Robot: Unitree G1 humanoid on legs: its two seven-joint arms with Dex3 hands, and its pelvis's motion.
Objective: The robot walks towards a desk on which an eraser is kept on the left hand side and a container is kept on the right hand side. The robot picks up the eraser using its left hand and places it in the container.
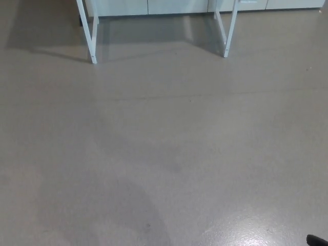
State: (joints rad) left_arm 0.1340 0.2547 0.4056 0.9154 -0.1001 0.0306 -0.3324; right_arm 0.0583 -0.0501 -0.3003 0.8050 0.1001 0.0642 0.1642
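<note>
Neither robot hand shows clearly for us: only a small black tip (316,240) pokes in at the bottom right corner, far from the desk legs, and we cannot tell what it belongs to or whether any fingers are spread or closed. We see two white desk legs (91,36) standing on the grey floor (164,154), with pale cabinet fronts (154,6) just behind them. The tabletop above the legs lies outside our view, so we cannot see the eraser or the container.
</note>
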